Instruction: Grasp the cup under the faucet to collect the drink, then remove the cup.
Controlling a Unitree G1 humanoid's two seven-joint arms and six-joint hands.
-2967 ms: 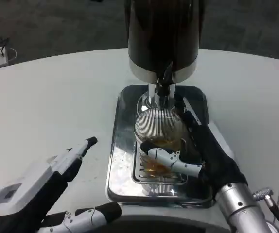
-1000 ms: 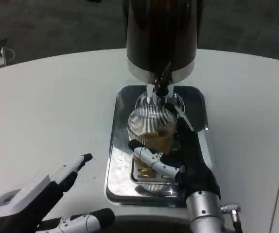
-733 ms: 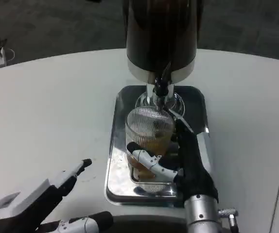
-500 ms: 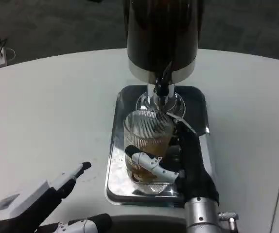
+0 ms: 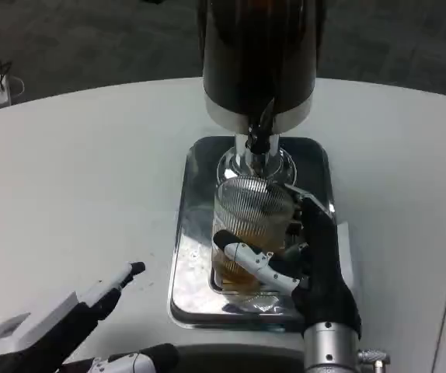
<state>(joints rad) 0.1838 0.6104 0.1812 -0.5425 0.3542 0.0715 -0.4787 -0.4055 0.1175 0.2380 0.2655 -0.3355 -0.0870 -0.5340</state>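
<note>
The big white counter (image 5: 83, 171) holds everything. At the back stands a tall dark drink machine (image 5: 258, 54), with its faucet (image 5: 259, 132) pointing down. Under it lies a shiny metal tray (image 5: 196, 233), there, I think, to catch drips. Above the tray is the cup (image 5: 252, 225), see-through with ridges and some brown drink inside. It is just below the faucet so the drink can fall in. The right hand (image 5: 312, 268) wraps the cup from the right side, and its fingers (image 5: 256, 260) press around the front, so the cup stays steady and can be taken away. The left hand (image 5: 67, 334) waits above the counter, well apart from the tray, with its fingers spread and holding nothing.
</note>
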